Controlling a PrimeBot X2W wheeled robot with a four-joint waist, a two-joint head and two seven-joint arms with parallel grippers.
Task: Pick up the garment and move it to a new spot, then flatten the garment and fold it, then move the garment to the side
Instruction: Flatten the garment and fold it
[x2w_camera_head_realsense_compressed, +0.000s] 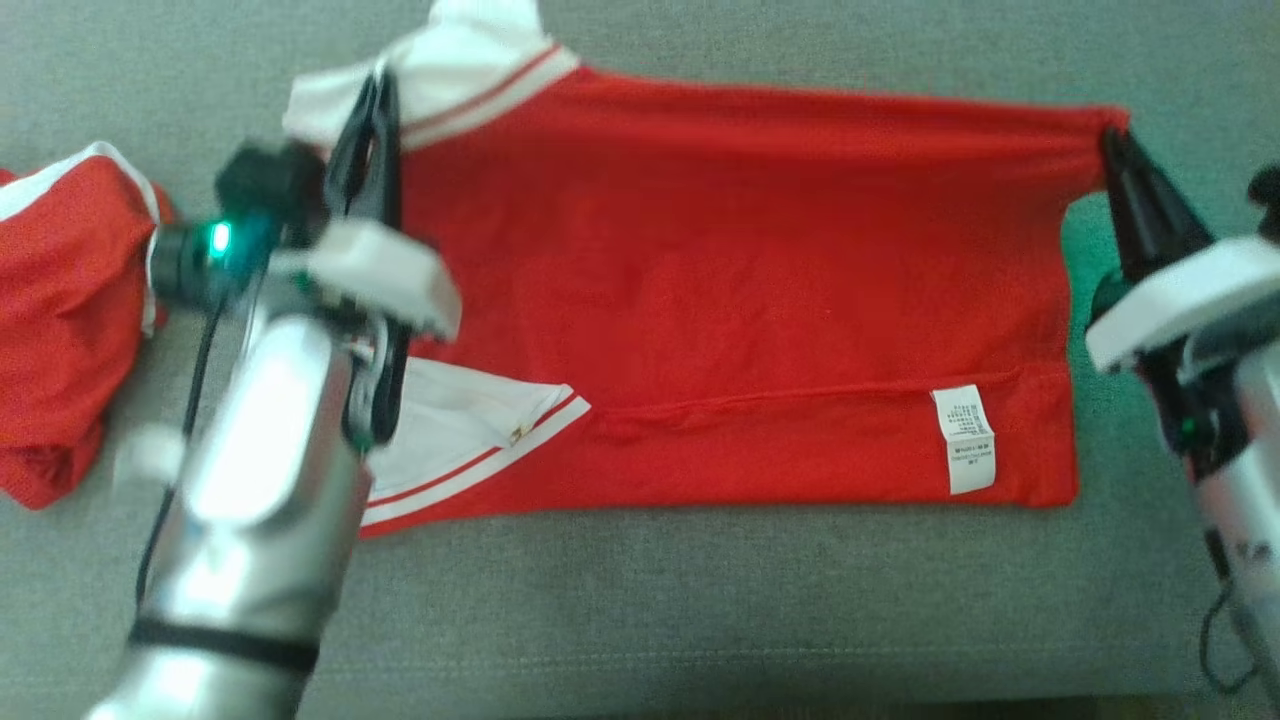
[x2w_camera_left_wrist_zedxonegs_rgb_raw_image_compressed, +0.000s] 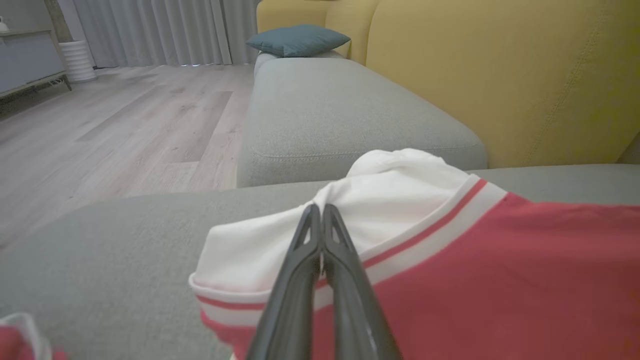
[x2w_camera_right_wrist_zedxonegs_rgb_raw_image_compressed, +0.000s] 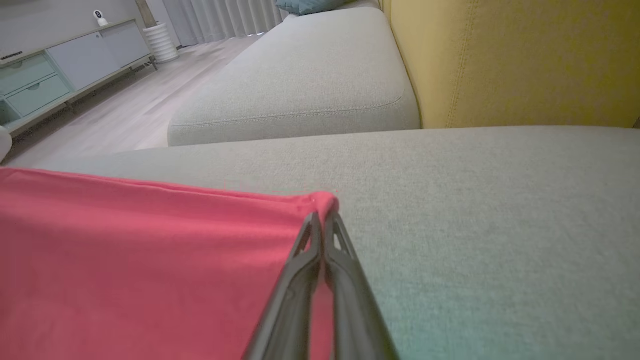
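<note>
A red garment (x2w_camera_head_realsense_compressed: 720, 290) with white sleeves and red-striped trim lies spread across the grey sofa cushion (x2w_camera_head_realsense_compressed: 700, 620), its white care label (x2w_camera_head_realsense_compressed: 968, 440) near the lower right. My left gripper (x2w_camera_head_realsense_compressed: 380, 80) is shut on the white sleeve at the upper left; in the left wrist view the closed fingers (x2w_camera_left_wrist_zedxonegs_rgb_raw_image_compressed: 320, 215) pinch that white cloth (x2w_camera_left_wrist_zedxonegs_rgb_raw_image_compressed: 380, 195). My right gripper (x2w_camera_head_realsense_compressed: 1112, 135) is shut on the garment's upper right corner, and the right wrist view shows the fingertips (x2w_camera_right_wrist_zedxonegs_rgb_raw_image_compressed: 321, 220) pinching the red corner (x2w_camera_right_wrist_zedxonegs_rgb_raw_image_compressed: 320, 200). The top edge is stretched taut between both grippers.
A second red-and-white garment (x2w_camera_head_realsense_compressed: 60, 320) lies bunched at the far left of the cushion. Beyond stand the yellow sofa backrest (x2w_camera_left_wrist_zedxonegs_rgb_raw_image_compressed: 500, 75), another grey seat cushion (x2w_camera_left_wrist_zedxonegs_rgb_raw_image_compressed: 340, 110), a teal pillow (x2w_camera_left_wrist_zedxonegs_rgb_raw_image_compressed: 297, 40), wooden floor (x2w_camera_left_wrist_zedxonegs_rgb_raw_image_compressed: 125, 115) and a sideboard (x2w_camera_right_wrist_zedxonegs_rgb_raw_image_compressed: 60, 65).
</note>
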